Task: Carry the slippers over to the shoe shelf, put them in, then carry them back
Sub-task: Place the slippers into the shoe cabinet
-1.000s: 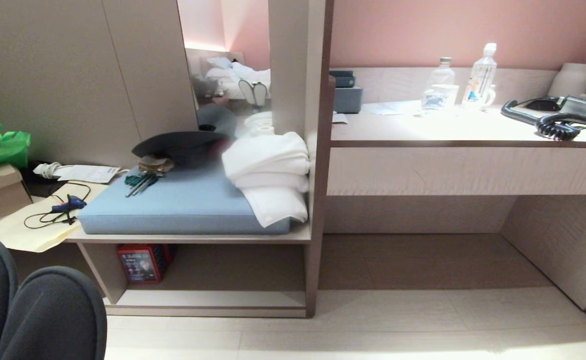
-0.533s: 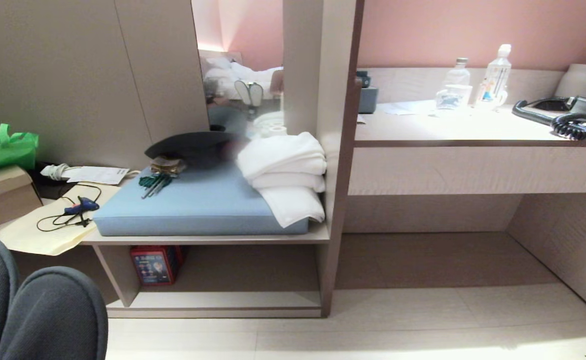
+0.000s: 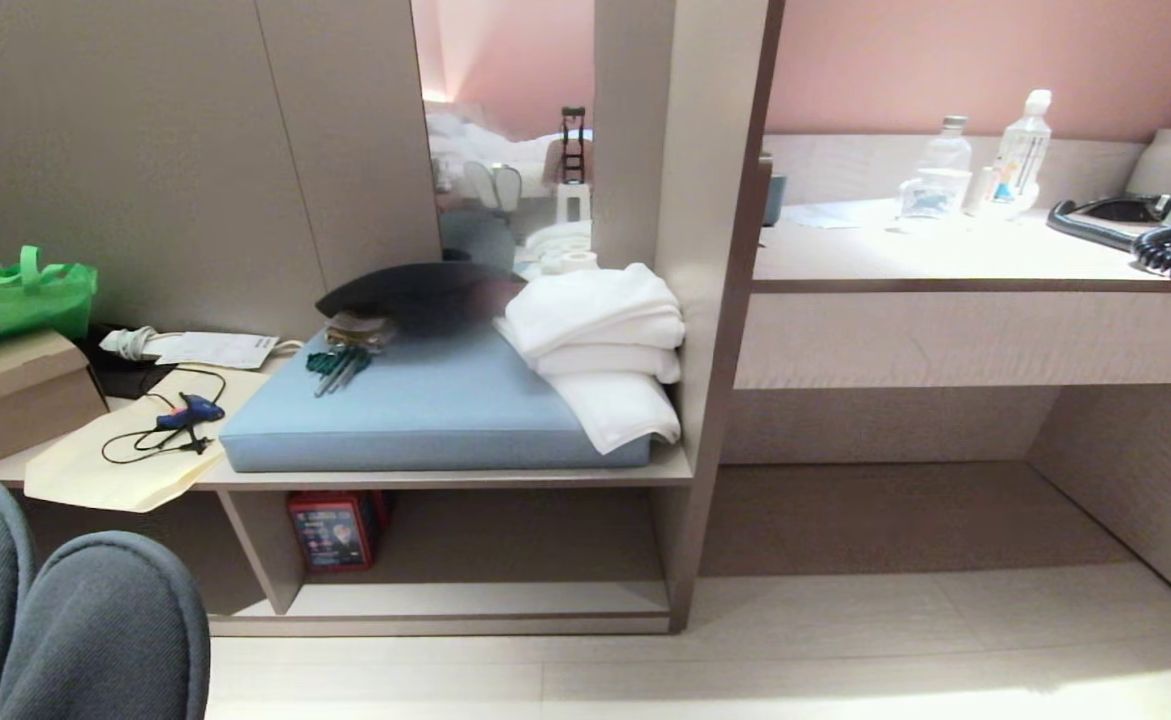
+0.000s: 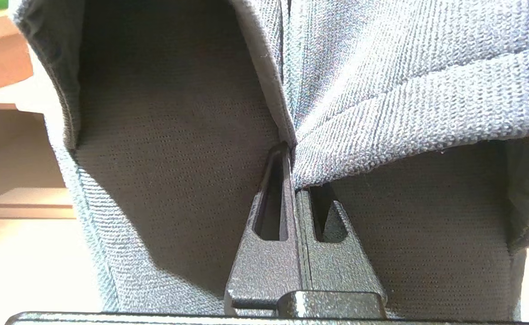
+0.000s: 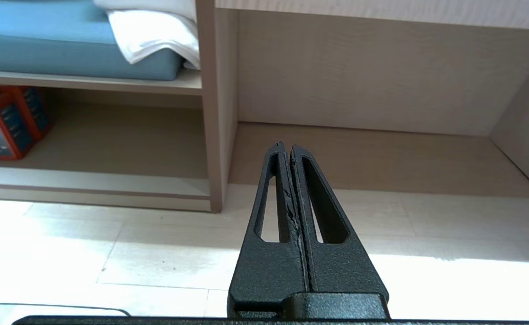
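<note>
The shoe shelf point(image 5: 92, 180) lies ahead of the right fingers point(image 5: 287, 189) and off to one side, an open cubby with a red box point(image 3: 330, 530) on its floor. The ledge above it point(image 3: 445, 478) carries a blue cushion point(image 3: 425, 410), folded white towels point(image 3: 605, 350), a yellow folder point(image 3: 115, 470) and a cardboard box point(image 3: 5, 395). The counter point(image 3: 945, 260) holds two bottles point(image 3: 1020, 150) and a telephone point(image 3: 1155, 235). Pale floor point(image 5: 156, 253) spreads beneath the fingers.

Slippers point(image 3: 75, 620) cut off at the head view's lower-left corner; left pincer point(image 4: 293, 180) tips buried in their fabric. Phone point(image 3: 1160, 235) cropped at the right edge. Red box point(image 3: 330, 528) print too small to read.
</note>
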